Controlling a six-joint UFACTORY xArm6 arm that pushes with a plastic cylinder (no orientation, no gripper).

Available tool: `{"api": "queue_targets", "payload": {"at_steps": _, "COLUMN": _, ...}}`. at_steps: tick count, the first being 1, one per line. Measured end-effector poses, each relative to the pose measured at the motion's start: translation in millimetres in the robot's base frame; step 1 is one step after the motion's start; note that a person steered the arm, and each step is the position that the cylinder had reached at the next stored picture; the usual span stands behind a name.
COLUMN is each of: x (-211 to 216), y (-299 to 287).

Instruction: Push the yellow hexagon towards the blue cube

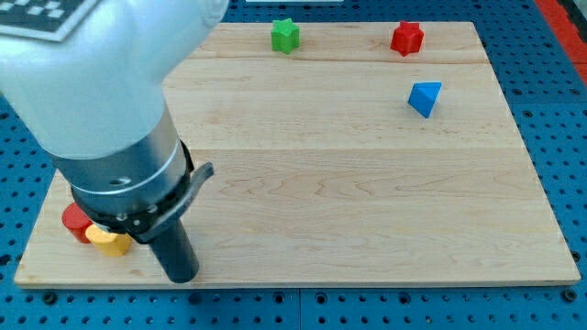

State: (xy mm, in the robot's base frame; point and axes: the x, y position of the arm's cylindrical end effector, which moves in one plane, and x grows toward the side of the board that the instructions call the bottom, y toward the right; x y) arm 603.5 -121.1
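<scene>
Wooden board [348, 183] is seen filling the view, one of it, with most of the view's left covered by the arm [101, 92]. No gripper is carried; only a dark rod is seen, so nothing can be held. My tip [181, 278] is set down near the board's bottom edge. Just to the view's left of my tip, partly hidden under the arm, one yellow block [110, 242] is made out, its hexagon shape not confirmed, with one red block [75, 221] touching it on its far side. Far from my tip, toward the view's upper right, one blue block [425, 97] is found; beyond it lie one red star [406, 38] and one green star [285, 35]. Trouble is judged likely: my tip stands between yellow and blue, so a push from here would send yellow off the left edge, or the red neighbour could be dragged along.
</scene>
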Motion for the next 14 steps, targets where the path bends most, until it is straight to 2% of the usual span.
{"api": "queue_targets", "payload": {"at_steps": 2, "x": -21.8, "y": -17.4}}
{"api": "queue_targets", "payload": {"at_steps": 3, "x": -26.1, "y": 2.7}}
{"api": "queue_targets", "payload": {"at_steps": 4, "x": -74.6, "y": 48.4}}
{"api": "queue_targets", "payload": {"at_steps": 5, "x": -141.8, "y": 46.7}}
{"api": "queue_targets", "payload": {"at_steps": 6, "x": -207.3, "y": 22.8}}
{"api": "queue_targets", "payload": {"at_steps": 8, "x": -280.5, "y": -73.0}}
{"api": "queue_targets", "payload": {"at_steps": 9, "x": -272.9, "y": -112.8}}
{"api": "queue_targets", "payload": {"at_steps": 14, "x": -174.6, "y": -135.3}}
